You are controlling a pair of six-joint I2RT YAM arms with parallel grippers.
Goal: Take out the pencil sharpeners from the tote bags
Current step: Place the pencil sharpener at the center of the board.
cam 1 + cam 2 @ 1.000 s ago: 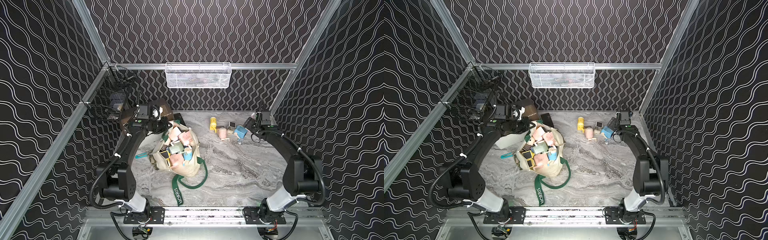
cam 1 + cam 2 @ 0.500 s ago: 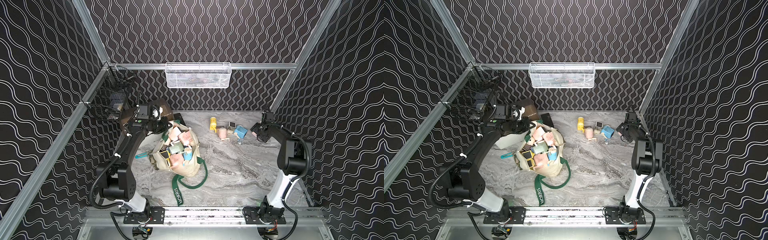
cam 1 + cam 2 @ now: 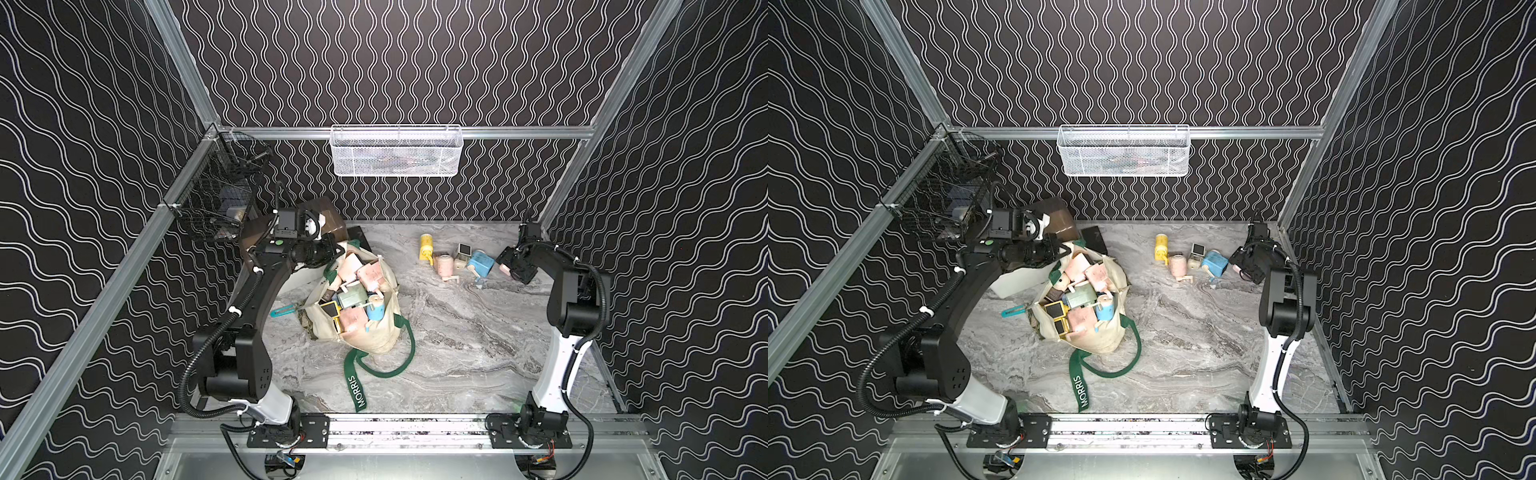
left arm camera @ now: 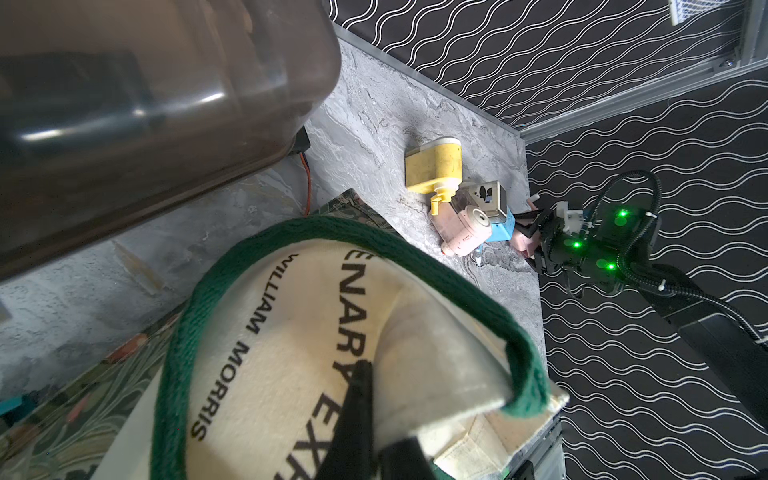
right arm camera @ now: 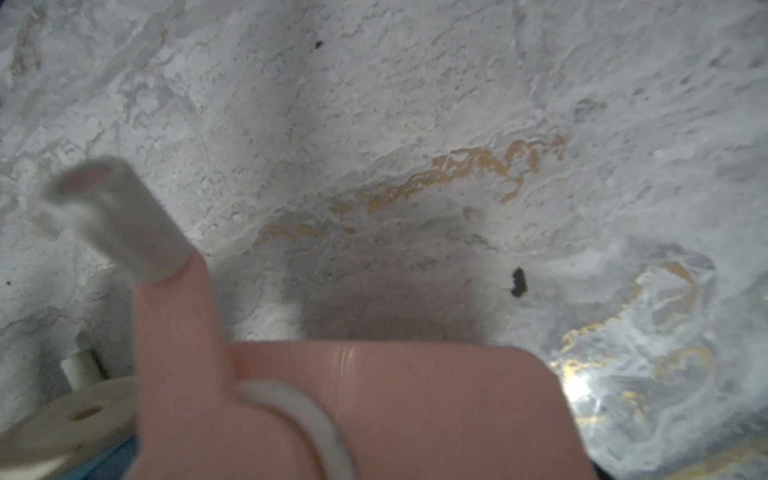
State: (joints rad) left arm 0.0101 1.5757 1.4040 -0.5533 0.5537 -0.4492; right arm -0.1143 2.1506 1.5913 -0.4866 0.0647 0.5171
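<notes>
From where I am standing, the left gripper point(image 3: 332, 254) is pinching the far-left rim of the tote bag point(image 3: 376, 338). Its jaws are together on the canvas just beside the green strap point(image 4: 415, 253), and that pinch is propping the mouth open. The bag is lying left of centre on the table point(image 3: 457, 357), and the pencil sharpeners point(image 3: 353, 297) inside are heaping up above the rim. Over at the far right, the right gripper point(image 3: 510, 264) is hovering low over the marble with a pink sharpener point(image 5: 395, 411) sitting between its widely spread jaws. I cannot tell whether they are pressing on it or are already clear of it. A blue sharpener point(image 3: 482, 262) is lying just to its left, at the end of a short row already on the table. The trouble I am picturing starts there: the pink one's crank handle point(image 5: 120, 208) is sticking out to one side. If the sharpener is landing on that handle rather than on a flat face, it is likely to rock over into the blue one and scatter the row. A finger could also catch the handle on the way up and drag the piece along. At the bag, the worry is the thin pinch on soft cloth. If the canvas is slipping out, the mouth may flop over the heap, or the overfull bag may slump and spill sharpeners. The loose strap loop point(image 3: 386, 368) lying near the front could snag an arm reaching in.
</notes>
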